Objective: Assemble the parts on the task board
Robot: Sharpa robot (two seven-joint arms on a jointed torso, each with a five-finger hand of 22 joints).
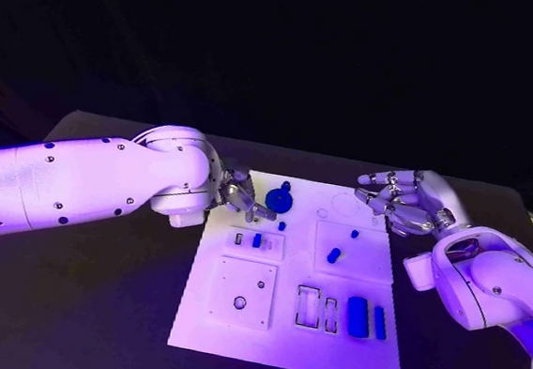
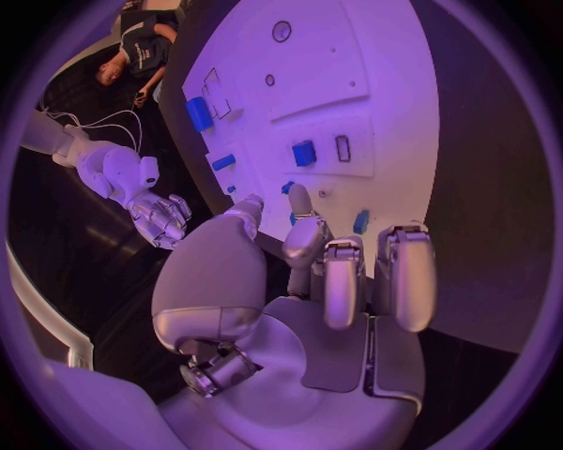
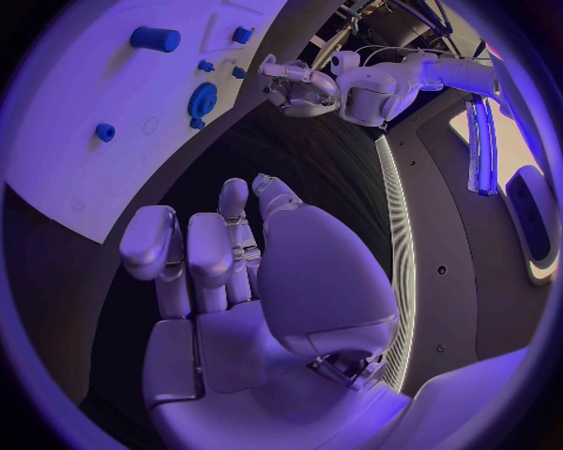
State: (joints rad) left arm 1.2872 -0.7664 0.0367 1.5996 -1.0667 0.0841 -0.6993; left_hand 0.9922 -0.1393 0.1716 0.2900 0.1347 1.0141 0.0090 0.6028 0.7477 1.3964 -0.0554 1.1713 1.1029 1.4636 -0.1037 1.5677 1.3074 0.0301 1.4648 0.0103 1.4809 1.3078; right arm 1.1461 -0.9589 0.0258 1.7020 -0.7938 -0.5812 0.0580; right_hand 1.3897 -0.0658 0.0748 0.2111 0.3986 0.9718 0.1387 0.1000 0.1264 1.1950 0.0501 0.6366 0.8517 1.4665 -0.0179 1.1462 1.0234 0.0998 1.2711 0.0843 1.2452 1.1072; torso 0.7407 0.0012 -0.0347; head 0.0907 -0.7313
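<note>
A robot lab: black table, dark backdrop, and a white task board for testing.

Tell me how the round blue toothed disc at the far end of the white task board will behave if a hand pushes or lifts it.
The round blue toothed disc looks like a small rigid gear, so probably stiff and light. It seems to lie flat on the white task board, so a push would likely slide it rather than roll it. Being thin, it may be awkward for the left hand to pinch by its edge.
</note>
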